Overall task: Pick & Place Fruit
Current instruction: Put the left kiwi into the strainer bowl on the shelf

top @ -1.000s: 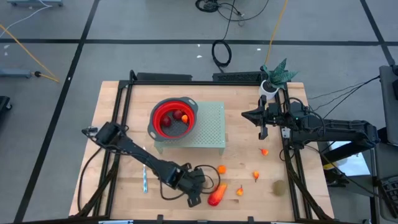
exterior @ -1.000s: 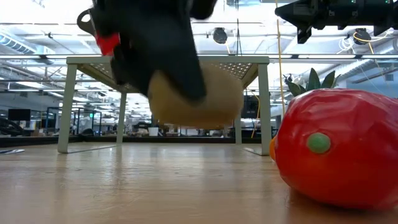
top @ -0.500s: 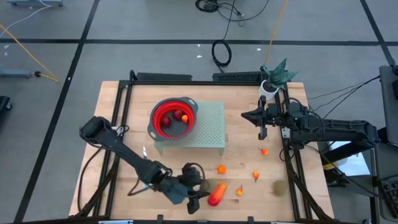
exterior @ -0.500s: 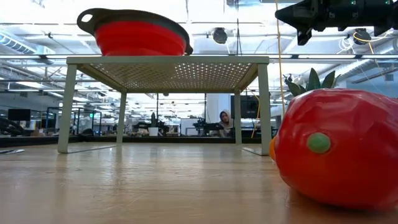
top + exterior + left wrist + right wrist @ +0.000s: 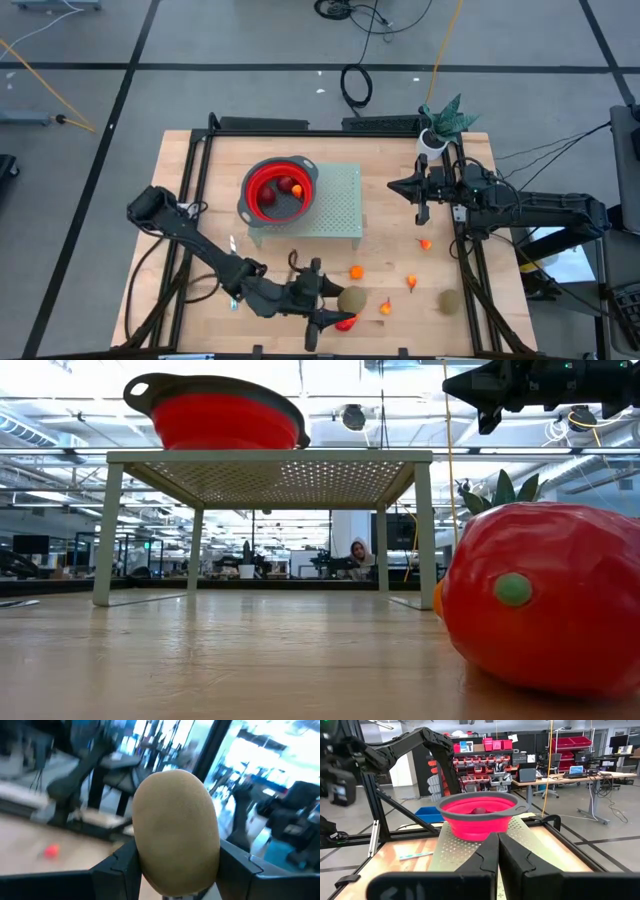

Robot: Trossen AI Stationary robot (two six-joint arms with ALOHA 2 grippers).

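My left gripper hangs over the table's near middle, shut on a brown oval fruit, which fills the left wrist view. Under it lies the elongated red-orange fruit, which looms large at the right of the low view. Small orange pieces and a brown-green oval rest on the tabletop to the right. The red bowl holds dark-red fruits. My right gripper waits shut at the right, above the table. My left gripper pinches the brown oval fruit between its two fingers, one on each of its sides. The fingers reach out level toward the table's right edge. The fruit is lifted clear of the table.
The bowl stands on a pale green perforated stand at the table's far middle. A slim silver knife lies on the wood left of the stand. A small potted plant stands at the far right corner. Black frame rails run along the table's sides.
My left gripper has risen from the tabletop with the brown oval fruit, out of the low view, and tipped from pointing down to level. It has shifted a little toward the table's right edge. The fruit is now lifted clear of the table.
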